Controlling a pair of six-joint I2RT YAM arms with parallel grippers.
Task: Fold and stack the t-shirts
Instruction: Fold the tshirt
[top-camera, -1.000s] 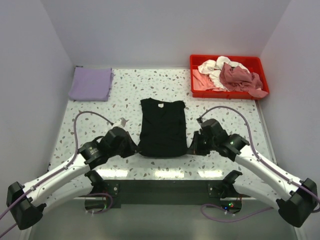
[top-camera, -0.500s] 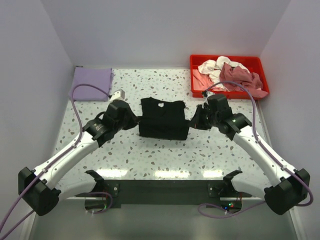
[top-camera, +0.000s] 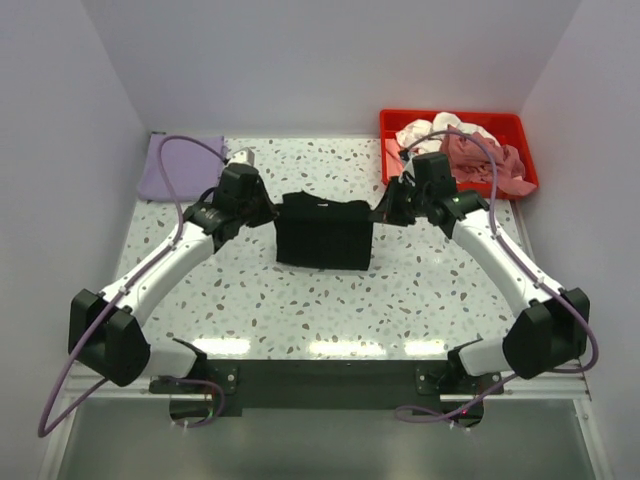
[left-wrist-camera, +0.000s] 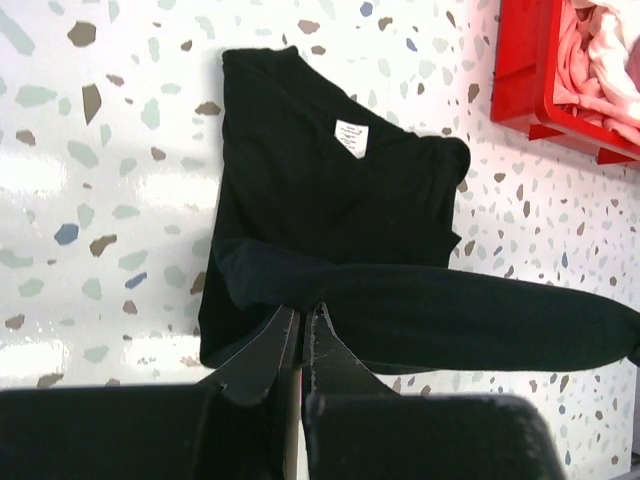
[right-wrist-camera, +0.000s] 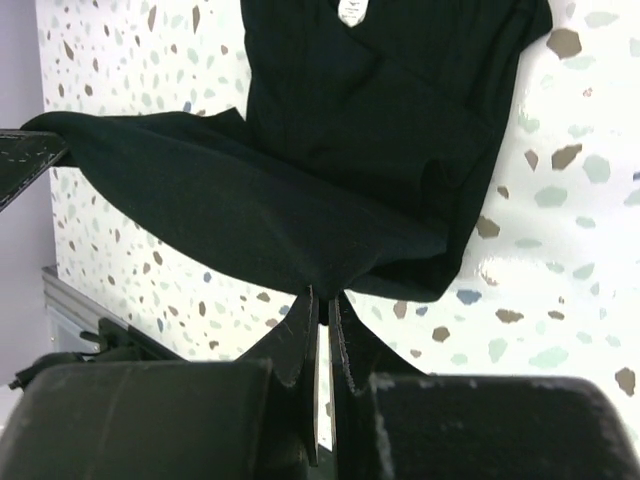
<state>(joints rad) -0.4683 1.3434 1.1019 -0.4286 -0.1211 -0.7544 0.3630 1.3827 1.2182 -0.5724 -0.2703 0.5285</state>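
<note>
The black t-shirt (top-camera: 324, 232) lies mid-table, its near hem lifted and carried back over its upper part. My left gripper (top-camera: 272, 213) is shut on the hem's left corner (left-wrist-camera: 262, 285); my right gripper (top-camera: 377, 213) is shut on its right corner (right-wrist-camera: 345, 270). The hem hangs stretched between them above the shirt's collar and white label (left-wrist-camera: 351, 138). A folded lavender t-shirt (top-camera: 152, 168) lies at the back left, partly hidden by the left arm. Pale pink, white and dusty-rose t-shirts (top-camera: 480, 152) are heaped in the red tray.
The red plastic tray (top-camera: 459, 118) stands at the back right, right behind my right wrist; it also shows in the left wrist view (left-wrist-camera: 520, 70). White walls close in the speckled table (top-camera: 300, 300) on three sides.
Both grippers have carried the black shirt's near hem from the front of the table up and back over the shirt, so the shirt now shows about half its former length.
</note>
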